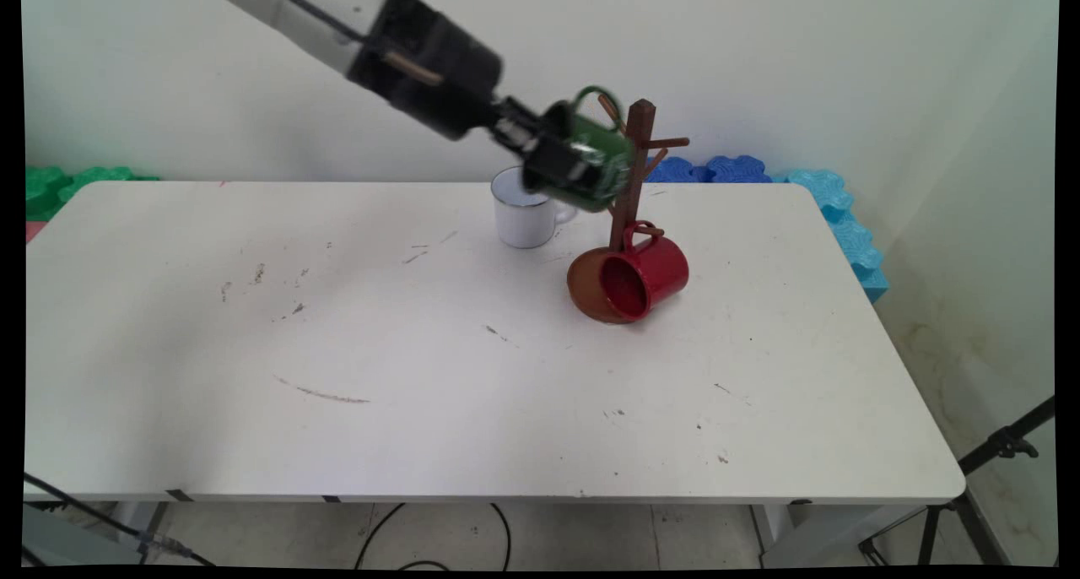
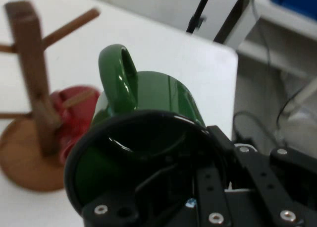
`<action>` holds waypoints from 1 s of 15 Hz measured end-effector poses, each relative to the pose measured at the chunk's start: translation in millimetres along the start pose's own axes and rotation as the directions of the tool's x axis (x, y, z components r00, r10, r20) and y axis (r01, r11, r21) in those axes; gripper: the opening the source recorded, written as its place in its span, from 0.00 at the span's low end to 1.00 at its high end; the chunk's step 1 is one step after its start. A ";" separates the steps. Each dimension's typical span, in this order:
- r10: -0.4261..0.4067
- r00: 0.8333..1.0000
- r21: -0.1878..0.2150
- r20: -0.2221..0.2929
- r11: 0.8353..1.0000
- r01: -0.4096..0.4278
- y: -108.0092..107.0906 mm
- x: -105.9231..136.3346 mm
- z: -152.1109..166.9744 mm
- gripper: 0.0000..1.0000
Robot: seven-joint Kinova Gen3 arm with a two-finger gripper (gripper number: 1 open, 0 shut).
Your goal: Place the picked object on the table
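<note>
The gripper is clamped on the rim of a green mug, held tilted in the air just left of the wooden mug tree, handle near an upper peg. A red mug already hangs from a low peg on the near side; a white mug stands on the table to the left, unhung.

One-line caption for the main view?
Claw holds a green mug beside the wooden mug tree; a red mug hangs low, a white mug stands behind.

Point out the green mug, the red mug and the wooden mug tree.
green mug (image 2: 158,95): hand view, on its side wall below the handle.
red mug (image 1: 662,267): main view, on its outer wall.
wooden mug tree (image 1: 639,136): main view, on the upright post near its top.
</note>
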 end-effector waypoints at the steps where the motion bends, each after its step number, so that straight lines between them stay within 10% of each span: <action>1: 0.029 0.999 0.005 0.035 1.000 -0.029 -6.5 -3.9 -8.2 0.00; 6: 0.183 0.963 -0.011 0.197 0.983 -0.184 -29.8 -24.5 -39.8 0.00; 15: 0.264 0.844 0.039 0.467 0.947 -0.318 -82.0 -64.5 -30.4 0.00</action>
